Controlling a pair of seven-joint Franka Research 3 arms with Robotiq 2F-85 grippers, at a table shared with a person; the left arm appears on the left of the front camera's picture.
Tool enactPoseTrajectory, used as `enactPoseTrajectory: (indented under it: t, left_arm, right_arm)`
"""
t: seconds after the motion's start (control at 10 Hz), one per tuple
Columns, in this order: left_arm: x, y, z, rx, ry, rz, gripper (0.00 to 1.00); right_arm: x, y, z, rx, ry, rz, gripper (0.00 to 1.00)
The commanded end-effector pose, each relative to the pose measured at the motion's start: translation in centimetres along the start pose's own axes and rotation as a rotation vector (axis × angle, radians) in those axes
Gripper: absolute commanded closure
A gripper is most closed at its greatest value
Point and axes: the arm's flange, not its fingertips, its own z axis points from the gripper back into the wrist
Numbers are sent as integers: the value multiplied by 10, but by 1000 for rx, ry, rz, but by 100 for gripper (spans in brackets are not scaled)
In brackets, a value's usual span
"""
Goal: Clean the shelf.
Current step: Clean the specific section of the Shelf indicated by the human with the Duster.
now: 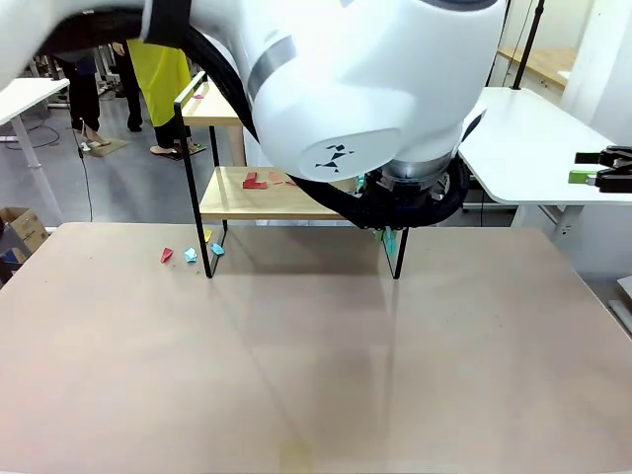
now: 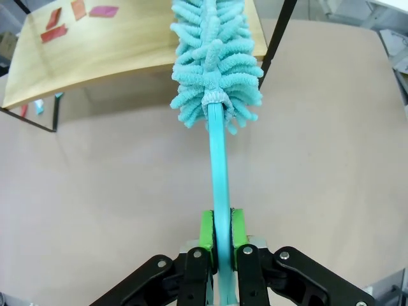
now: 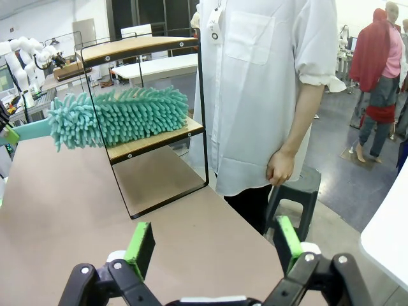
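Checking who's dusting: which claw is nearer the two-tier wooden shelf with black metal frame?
Left. The left claw holds a teal fluffy duster on the shelf; the open right claw stands farther off.

The shelf (image 1: 247, 204) stands far back on the surface (image 1: 316, 375). A duster (image 2: 213, 57) is held at its lower board's right end, scraps (image 1: 255, 181) lie on that board's left part, and more scraps (image 1: 190, 255) lie on the surface beside its left leg.

The shelf (image 1: 247, 202) pairs matt pale wood with thin black metal; the duster (image 2: 215, 60) is fluffy cloth, handle probably plastic.
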Motion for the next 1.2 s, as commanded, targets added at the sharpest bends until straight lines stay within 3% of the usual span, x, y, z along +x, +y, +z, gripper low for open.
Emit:
enactPoseTrajectory:
  t: [0.0,0.5,1.1]
  left_arm:
    - [0,-5,-18,5,-11,37,87]
    - [4,3,-29,8,24,19,87]
    - [14,75,-32,57,135,52,87]
  right_arm:
    - [3,0,-2,-7,-2,5,0]
    - [3,0,-2,-7,-2,5,0]
    - [3,0,-2,-7,-2,5,0]
